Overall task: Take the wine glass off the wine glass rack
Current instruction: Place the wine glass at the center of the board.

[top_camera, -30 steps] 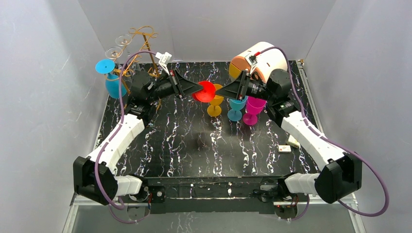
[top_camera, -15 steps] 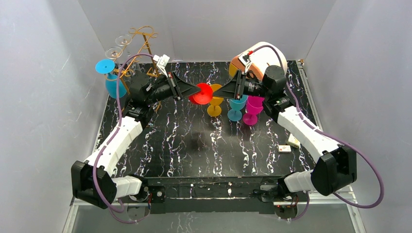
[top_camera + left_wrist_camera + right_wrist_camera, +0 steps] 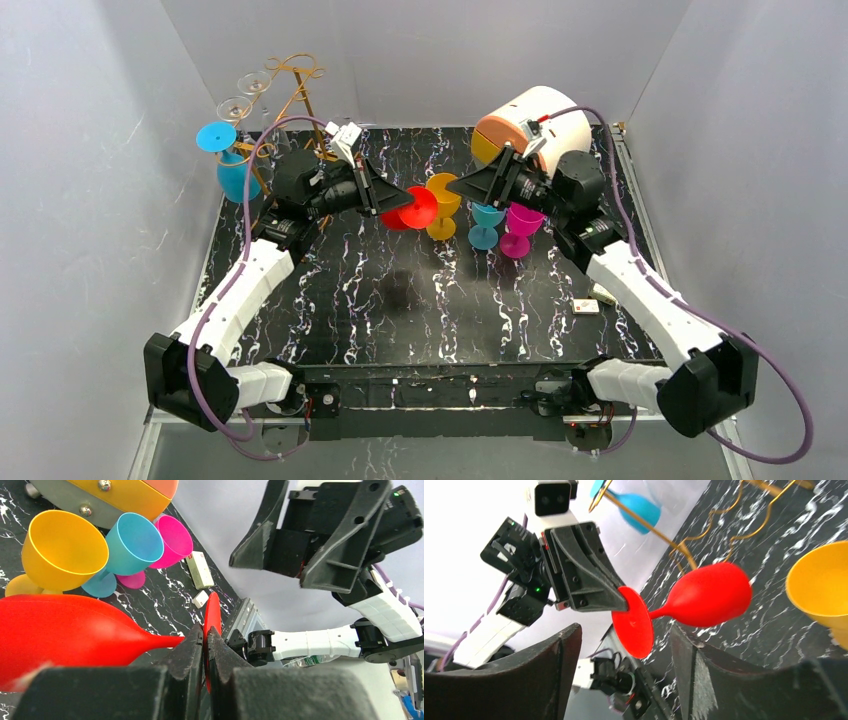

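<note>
My left gripper [image 3: 403,202] is shut on the round foot of a red wine glass [image 3: 417,207] and holds it sideways above the table; the glass also shows in the left wrist view [image 3: 75,630] and the right wrist view [image 3: 704,596]. The gold wire wine glass rack [image 3: 290,90] stands at the back left. A blue glass [image 3: 232,170] and two clear glasses [image 3: 245,95] hang on it. My right gripper [image 3: 458,184] is open and empty, facing the red glass from the right, a little apart from it.
A yellow glass [image 3: 442,205], a teal glass [image 3: 487,222] and a pink glass [image 3: 520,225] stand upright mid-table. An orange and white drum [image 3: 535,125] lies at the back right. Two small boxes [image 3: 597,297] lie near the right edge.
My left gripper has tilted and moved a little left and down with the red glass. My right gripper has opened wider near the glass.
</note>
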Controlling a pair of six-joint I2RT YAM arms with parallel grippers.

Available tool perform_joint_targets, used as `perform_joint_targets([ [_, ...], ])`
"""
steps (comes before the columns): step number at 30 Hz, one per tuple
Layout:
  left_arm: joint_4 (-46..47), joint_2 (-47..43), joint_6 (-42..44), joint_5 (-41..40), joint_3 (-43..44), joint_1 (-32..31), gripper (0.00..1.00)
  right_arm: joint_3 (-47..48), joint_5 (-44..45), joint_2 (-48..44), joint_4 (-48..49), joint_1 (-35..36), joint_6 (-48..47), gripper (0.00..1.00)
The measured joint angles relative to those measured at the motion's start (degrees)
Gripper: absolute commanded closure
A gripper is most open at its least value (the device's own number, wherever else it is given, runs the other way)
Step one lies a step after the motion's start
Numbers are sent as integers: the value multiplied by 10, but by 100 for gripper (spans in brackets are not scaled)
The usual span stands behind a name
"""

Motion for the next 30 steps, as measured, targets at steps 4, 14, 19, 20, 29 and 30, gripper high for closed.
perform_joint_targets([
  [4, -10, -2, 3, -1, 0, 0, 100, -5, 46, -25, -10, 0, -10, 21],
  [14, -2, -4, -7, 5, 0, 0, 100, 21, -26, 56, -20, 1, 1, 40],
  [19, 13, -5, -17, 7, 0, 0, 100, 26, -84, 95, 1, 11, 28, 56],
  [20, 15, -5, -18, 7, 0, 0, 100, 26, -89, 97, 4, 12, 31, 58],
  [29, 23, -7, -24, 7, 0, 0, 100, 26, -123, 98, 56, 15, 56, 70],
  [30, 25, -7, -26, 9, 0, 0, 100, 26, -126, 98, 59, 15, 59, 70],
])
